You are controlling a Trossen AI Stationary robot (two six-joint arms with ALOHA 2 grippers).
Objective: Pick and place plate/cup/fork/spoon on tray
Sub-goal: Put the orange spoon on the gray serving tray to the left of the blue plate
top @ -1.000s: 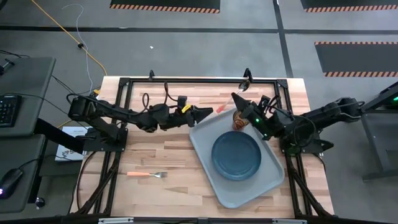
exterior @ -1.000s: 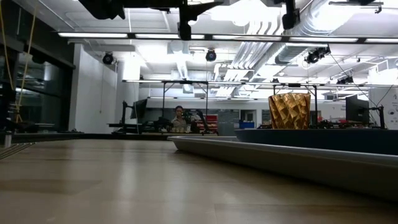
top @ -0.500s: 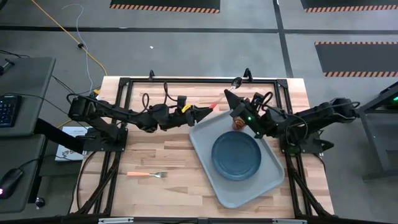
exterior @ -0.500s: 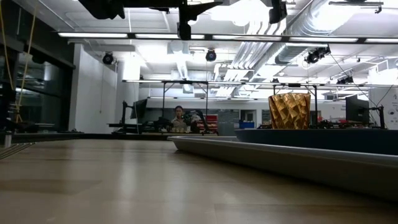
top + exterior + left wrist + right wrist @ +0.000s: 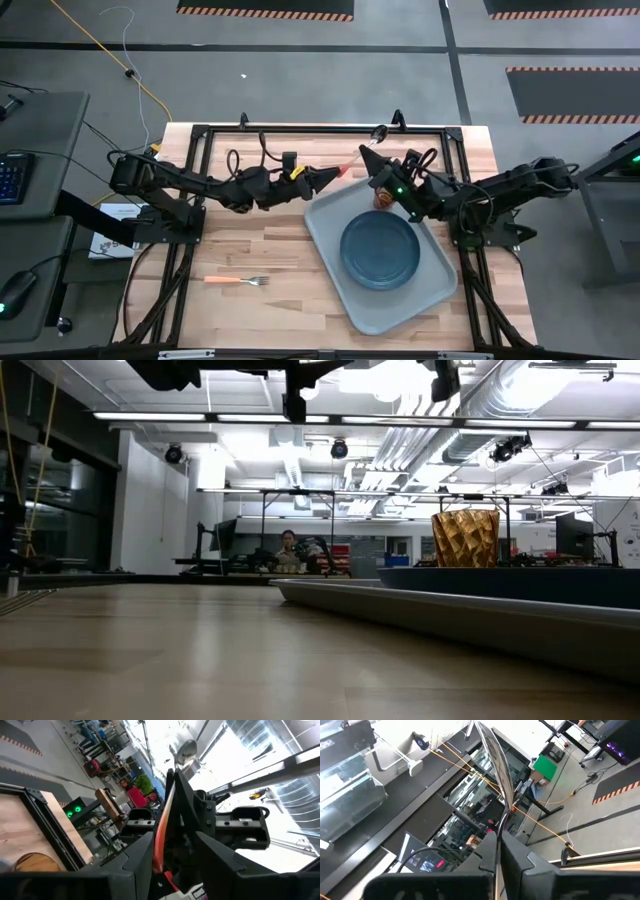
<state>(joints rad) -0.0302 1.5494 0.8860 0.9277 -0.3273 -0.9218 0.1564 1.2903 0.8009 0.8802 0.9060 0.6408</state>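
**Caller:** High view is giving us both arms meeting over the far side of the table (image 5: 250,240). The spoon (image 5: 362,155) is hanging in the air between them, silver bowl pointing toward the far edge, orange handle running back toward the left gripper (image 5: 328,175).

**Analyst:** And the left wrist view is showing that handle (image 5: 161,837) between the left fingers, but they are sitting part open around it. The right gripper (image 5: 378,172) is pressing in from the other side; its own wrist view is showing the silver shaft (image 5: 497,765) rising from between two fingers drawn tight together.

**Caller:** So only the right is gripping the spoon. What about everything else?

**Analyst:** The tray (image 5: 330,235) is lying at an angle on the right half of the table, with the plate (image 5: 380,250) sitting in its middle and the cup (image 5: 384,199) standing at its far edge, just under the right arm. The low view is showing that cup (image 5: 465,538) upright behind the plate's rim (image 5: 500,582).

**Caller:** And the fork (image 5: 238,281) is lying alone on bare wood, well apart from the tray.
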